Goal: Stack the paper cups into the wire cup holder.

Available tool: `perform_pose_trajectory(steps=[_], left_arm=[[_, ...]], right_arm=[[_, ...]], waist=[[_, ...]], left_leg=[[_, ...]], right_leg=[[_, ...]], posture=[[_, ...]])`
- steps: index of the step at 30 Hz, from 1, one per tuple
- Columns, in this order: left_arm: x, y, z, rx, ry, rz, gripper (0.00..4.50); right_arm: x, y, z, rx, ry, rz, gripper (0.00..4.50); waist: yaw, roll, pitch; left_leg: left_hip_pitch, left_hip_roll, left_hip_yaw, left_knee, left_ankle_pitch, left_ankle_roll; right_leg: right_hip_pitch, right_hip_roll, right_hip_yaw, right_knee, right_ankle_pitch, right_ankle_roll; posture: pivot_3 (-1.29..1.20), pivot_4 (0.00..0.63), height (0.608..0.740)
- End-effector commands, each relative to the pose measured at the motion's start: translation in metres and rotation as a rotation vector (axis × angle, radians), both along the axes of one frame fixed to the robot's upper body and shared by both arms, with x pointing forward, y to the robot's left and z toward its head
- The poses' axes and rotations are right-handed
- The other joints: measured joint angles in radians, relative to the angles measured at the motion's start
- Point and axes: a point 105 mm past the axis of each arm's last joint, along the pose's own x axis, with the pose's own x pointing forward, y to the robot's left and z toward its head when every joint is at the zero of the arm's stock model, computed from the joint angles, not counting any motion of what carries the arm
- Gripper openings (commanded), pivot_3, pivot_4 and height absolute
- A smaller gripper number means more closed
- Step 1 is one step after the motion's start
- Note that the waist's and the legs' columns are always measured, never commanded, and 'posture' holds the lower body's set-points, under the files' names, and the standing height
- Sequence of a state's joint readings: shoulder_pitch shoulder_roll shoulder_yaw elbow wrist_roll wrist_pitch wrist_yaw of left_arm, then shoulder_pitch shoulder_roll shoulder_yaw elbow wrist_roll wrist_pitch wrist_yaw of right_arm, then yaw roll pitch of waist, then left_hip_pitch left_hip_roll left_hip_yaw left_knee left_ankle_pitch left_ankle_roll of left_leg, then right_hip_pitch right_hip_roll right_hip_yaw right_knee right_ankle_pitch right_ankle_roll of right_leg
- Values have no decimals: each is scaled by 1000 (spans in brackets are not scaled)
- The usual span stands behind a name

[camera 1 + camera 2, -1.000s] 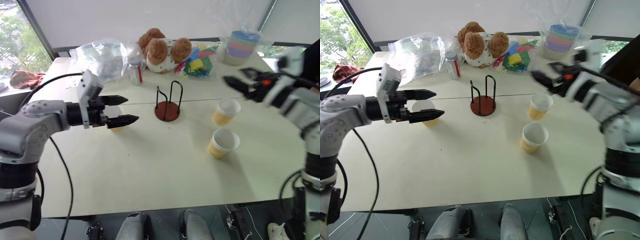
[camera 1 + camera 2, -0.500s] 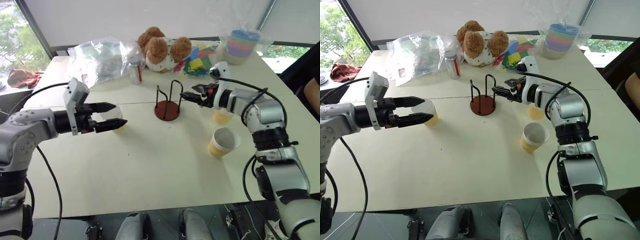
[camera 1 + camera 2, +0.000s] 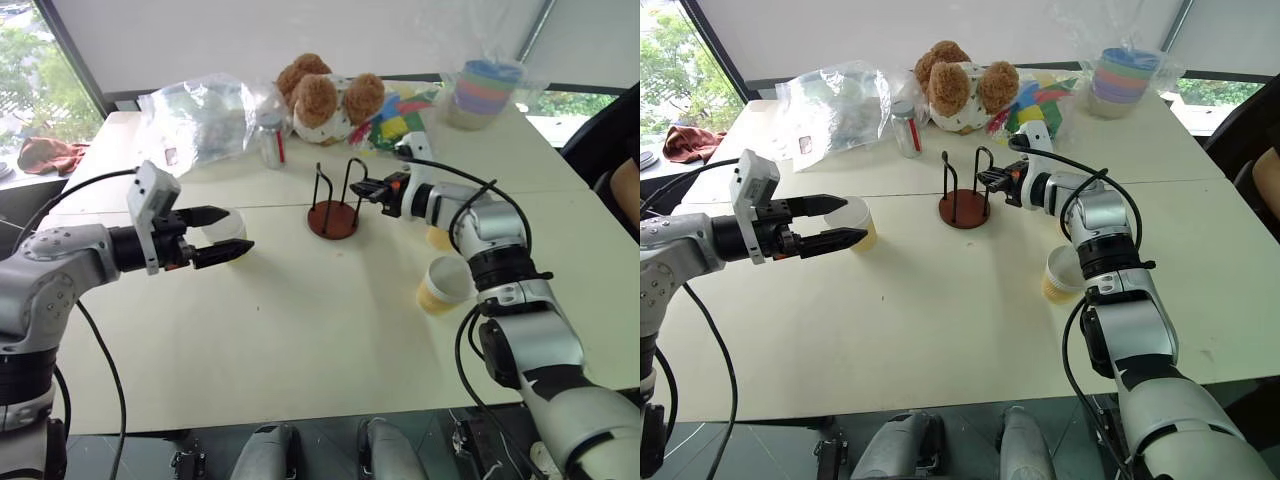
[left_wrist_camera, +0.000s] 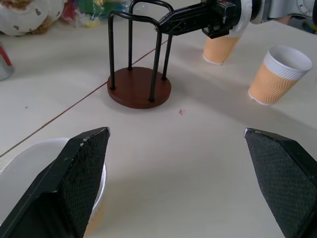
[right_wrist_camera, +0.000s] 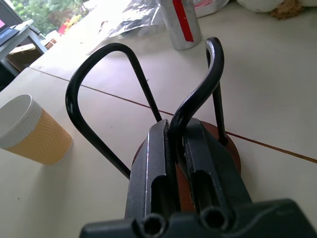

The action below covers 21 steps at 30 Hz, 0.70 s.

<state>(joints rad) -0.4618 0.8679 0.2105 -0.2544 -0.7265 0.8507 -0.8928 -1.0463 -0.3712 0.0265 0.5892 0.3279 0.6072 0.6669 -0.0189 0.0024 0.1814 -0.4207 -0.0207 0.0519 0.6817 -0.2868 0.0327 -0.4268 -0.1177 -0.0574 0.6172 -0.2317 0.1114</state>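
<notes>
From my head cameras, my right pincer (image 3: 988,180) was clenched on the nearer wire loop of the wire cup holder (image 3: 964,190), which I judged was to steady the stand or shift it before any cup went in. The holder stood empty on the tabletop (image 3: 940,330), its dark-red base just beyond my right fingertips. Two of the paper cups sat behind that pincer, along my forearm: one (image 3: 438,237) partly hidden by the arm, the other (image 3: 444,283) upright near my elbow. My left pincer (image 3: 228,236) hovered released, jaws spread wide, with the third cup (image 3: 858,224) just past its tips, so it looked ready to close on that cup.

In my left wrist view, my two left fingers (image 4: 74,183) stood far apart with nothing between them. The third cup (image 4: 44,168) lay beside one finger, its white rim showing, not yet gripped. Ahead of the pincer stood the holder (image 4: 139,87), and my right pincer (image 4: 173,22) reached in at its loop, with the two other cups beyond it.

In my right wrist view, my right fingers (image 5: 153,163) were pressed together around the black wire of the loop (image 5: 198,99), holding it firmly. The base showed just past the fingertips, and the third cup (image 5: 29,131) stood well off to one side.
</notes>
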Motion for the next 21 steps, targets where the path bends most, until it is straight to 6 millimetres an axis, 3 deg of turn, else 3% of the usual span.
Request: perform_pose_trajectory(steps=[1, 4, 7, 10, 15, 21], left_arm=[[1, 2, 8, 14, -50, -2, 4500], [4, 4, 8, 17, -52, -1, 4500], [8, 5, 6, 24, -41, -13, 4500], [12, 6, 4, 28, -37, -20, 4500], [16, 6, 2, 31, -29, -35, 4500], [17, 5, 1, 33, -25, -47, 4500]], right_arm=[[-13, 7, 48, 71, -103, -67, 35], [-40, 17, 49, 36, -100, -84, 35], [-81, 29, 39, -17, -68, -80, 35], [-109, 36, 30, -54, -36, -64, 35], [-120, 31, 25, -125, -48, -122, 35], [-124, 33, -3, -98, 72, -161, 35]], waist=[[0, 0, 0], [4, 0, 0], [7, 0, 0], [6, 0, 0], [7, 0, -1], [4, -1, -1]], left_leg=[[0, 0, 0, 0, 0, 0], [0, 0, -1, -1, 0, -1], [-1, 0, -1, -1, 0, -1], [-1, 0, 0, 0, 0, -1], [0, -1, 0, 2, 0, 0], [1, 0, 0, 1, 0, 0]], right_leg=[[0, 0, 0, 0, 0, 0], [-1, 0, 0, 1, 0, 0], [-1, 0, -1, 1, 0, 0], [-1, 0, -1, 2, 0, 0], [-1, 0, 0, 5, 0, 0], [-2, 0, 0, 7, 0, 0]], posture=[[0, 150, 740], [0, 150, 740], [0, 150, 740], [0, 150, 740], [0, 150, 740], [0, 150, 740]])
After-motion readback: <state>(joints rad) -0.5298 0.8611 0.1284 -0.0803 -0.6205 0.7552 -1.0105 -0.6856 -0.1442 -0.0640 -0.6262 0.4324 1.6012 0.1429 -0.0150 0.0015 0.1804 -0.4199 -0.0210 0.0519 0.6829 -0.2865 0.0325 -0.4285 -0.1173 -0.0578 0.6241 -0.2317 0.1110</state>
